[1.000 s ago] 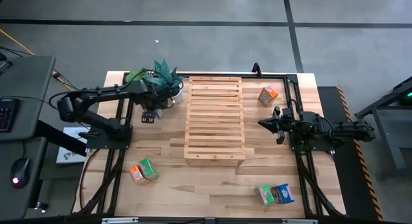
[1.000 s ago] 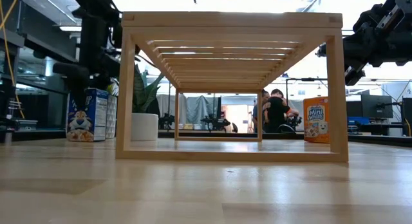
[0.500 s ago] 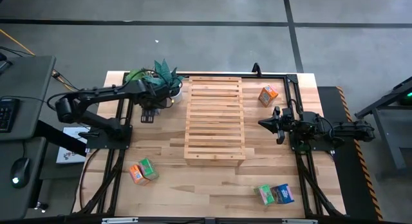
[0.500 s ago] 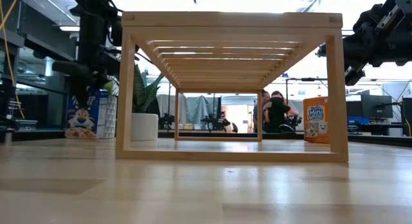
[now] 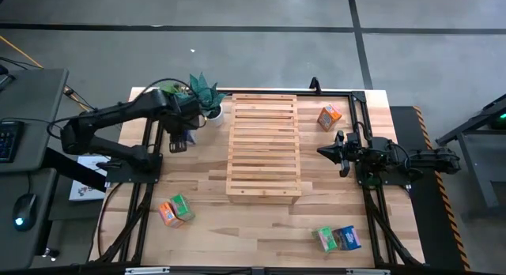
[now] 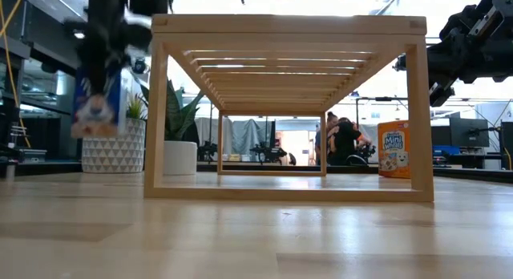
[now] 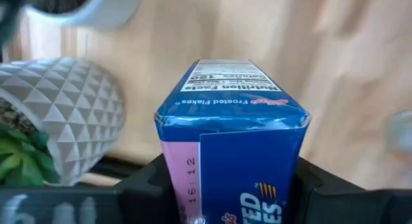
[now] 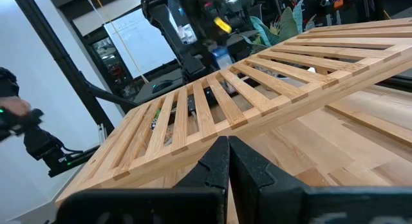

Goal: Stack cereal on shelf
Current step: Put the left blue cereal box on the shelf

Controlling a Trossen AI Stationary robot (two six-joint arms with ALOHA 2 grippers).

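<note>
Six cereal boxes are showing in the high view. One blue box [image 5: 181, 138] is sitting between the left gripper [image 5: 182, 141] jaws, which are pinching its two sides, partly spread to the box's width; in the low view this box [image 6: 98, 103] is hanging clear of the surface [image 5: 261, 220], beside the shelf's left post and in front of a white patterned plant pot [image 6: 112, 144]. A second blue box [image 5: 348, 238] is lying next to a green box [image 5: 325, 239] at the near right corner of the surface. An orange box [image 5: 167, 213] and another green box [image 5: 183, 206] are touching each other near the front left. A further orange box [image 5: 329, 116] is standing right of the shelf [image 5: 262, 146]. One slatted shelf is standing mid-surface, carrying no boxes. The right gripper [image 5: 322, 151] is hovering just right of the shelf, its jaws pressed together, gripping nothing.
</note>
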